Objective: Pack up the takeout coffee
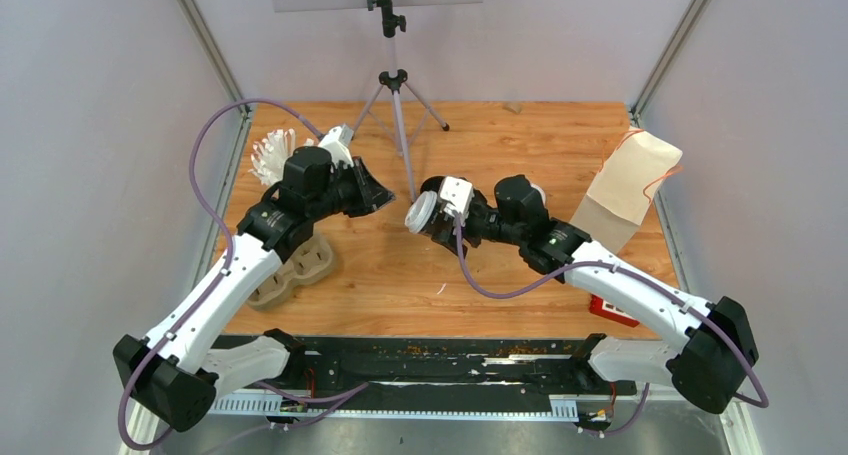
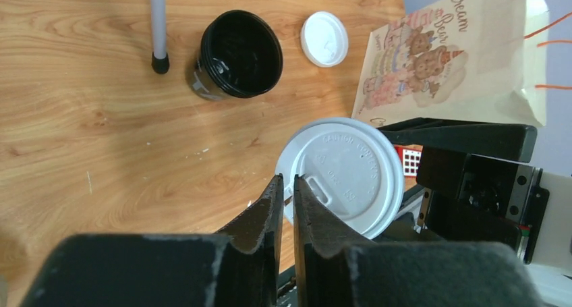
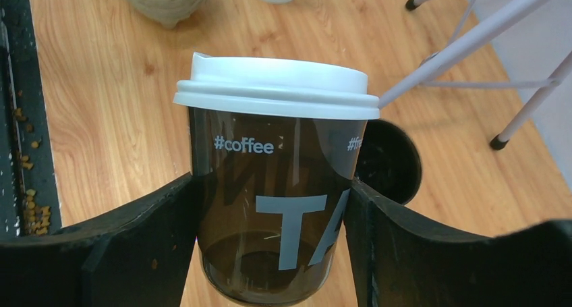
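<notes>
Coffee cup (image 3: 270, 206), white lid (image 2: 351, 172) on, is clamped between the right fingers (image 3: 135, 246) over the tabletop (image 3: 101, 84), while the left fingers (image 2: 266, 212), nearly closed, sit at the lid's rim.

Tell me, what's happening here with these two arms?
They're packing takeout coffee. The right claw holds a lidded cup in the air, turned sideways so its lid faces the left claw, which is closed near the lid's rim. A second cup stands open on the table, a loose lid beside it. The bag and tray sit untouched.
</notes>
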{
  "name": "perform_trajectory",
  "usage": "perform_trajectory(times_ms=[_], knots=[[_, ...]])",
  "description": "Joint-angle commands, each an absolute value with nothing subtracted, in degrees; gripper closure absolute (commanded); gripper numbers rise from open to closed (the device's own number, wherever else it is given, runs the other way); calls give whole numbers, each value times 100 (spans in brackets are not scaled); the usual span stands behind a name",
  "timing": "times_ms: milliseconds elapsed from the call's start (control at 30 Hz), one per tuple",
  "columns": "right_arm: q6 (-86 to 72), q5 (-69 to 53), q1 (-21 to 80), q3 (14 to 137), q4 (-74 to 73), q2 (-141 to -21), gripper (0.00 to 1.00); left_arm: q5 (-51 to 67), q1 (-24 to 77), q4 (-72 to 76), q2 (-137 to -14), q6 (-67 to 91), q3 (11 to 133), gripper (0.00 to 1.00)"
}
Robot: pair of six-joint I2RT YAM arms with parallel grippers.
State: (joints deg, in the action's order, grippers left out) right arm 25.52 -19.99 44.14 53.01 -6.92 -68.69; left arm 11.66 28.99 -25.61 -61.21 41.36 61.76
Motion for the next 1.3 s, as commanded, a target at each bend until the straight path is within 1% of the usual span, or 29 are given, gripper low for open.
perform_trajectory(times_ms=[0, 133, 167, 200, 267, 400, 500, 600, 833, 967, 1033, 1133, 1267], knots=[[2544, -2060, 4440, 5162, -343, -6745, 30, 1364, 2883, -2451, -6192, 3964, 6395, 80], [2615, -2084, 4444, 5227, -309, -6647, 32, 1750, 2883, -2482, -5940, 4111, 6379, 62], [2619, -2098, 4441, 5203, -236, -6572, 32, 1758, 2883, -2504, -5832, 4139, 6360, 57], [2626, -2150, 4442, 5153, -143, -6477, 33, 1800, 2878, -2506, -5698, 4166, 6333, 49], [2621, -2266, 4444, 5000, 201, -6265, 33, 2032, 2826, -2486, -5553, 4273, 6269, 41], [2512, -2448, 4443, 4801, 684, -5921, 33, 2427, 2764, -2406, -5367, 4633, 6186, 27], [2486, -2583, 4449, 4790, 814, -5784, 33, 2517, 2760, -2322, -5308, 4847, 6164, 23], [2555, -2715, 4466, 4725, 992, -5663, 33, 2513, 2751, -2111, -5275, 5125, 6083, 24], [2574, -2689, 4506, 4736, 1172, -5558, 33, 2847, 2746, -792, -5159, 6124, 5425, 33], [2572, -2683, 4530, 4721, 1231, -5574, 33, 2981, 2746, -46, -5170, 6643, 5064, 41], [2585, -2689, 4539, 4711, 1239, -5601, 33, 3051, 2756, 376, -5198, 6797, 4946, 47], [2620, -2686, 4542, 4702, 1235, -5645, 33, 3105, 2746, 598, -5232, 6904, 4856, 62], [2697, -2666, 4540, 4698, 1196, -5698, 33, 3187, 2751, 778, -5266, 7029, 4797, 74]])
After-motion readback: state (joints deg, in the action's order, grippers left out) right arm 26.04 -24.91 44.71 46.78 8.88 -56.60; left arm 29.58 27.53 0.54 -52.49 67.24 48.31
